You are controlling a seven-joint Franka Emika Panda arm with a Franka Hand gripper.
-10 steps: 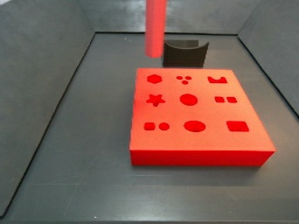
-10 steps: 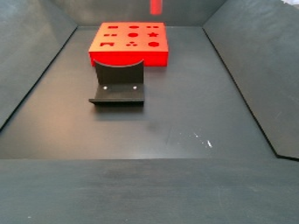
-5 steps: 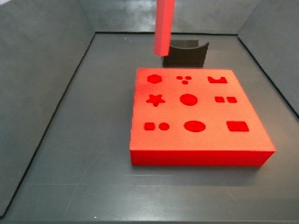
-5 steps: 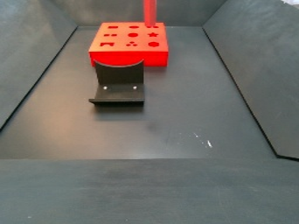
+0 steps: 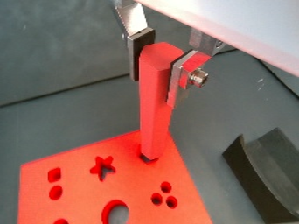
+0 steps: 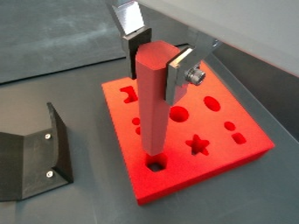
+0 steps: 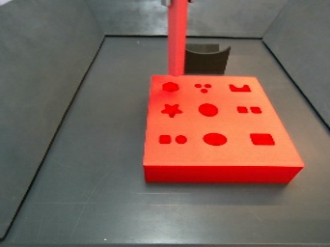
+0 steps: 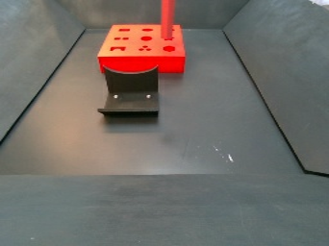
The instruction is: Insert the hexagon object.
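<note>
Wrist view, jaws (image 5: 162, 59) clamping upright hexagon object (image 5: 153, 105), tip just above red block (image 5: 82, 188) hole.

Dark grey floor (image 8: 167, 144) (faintly scuffed), enclosed by grey walls (image 7: 45, 58).

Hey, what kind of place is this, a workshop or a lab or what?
Probably a robot test cell for insertion trials: a bare dark floor walled by grey panels, a red block with shaped holes, a dark fixture, and a gripper holding the hexagon object upright at a corner hole.

Claw (image 5: 162, 61) around upright hexagon object (image 5: 153, 109), tip just above block (image 5: 82, 192) corner hole.
</note>
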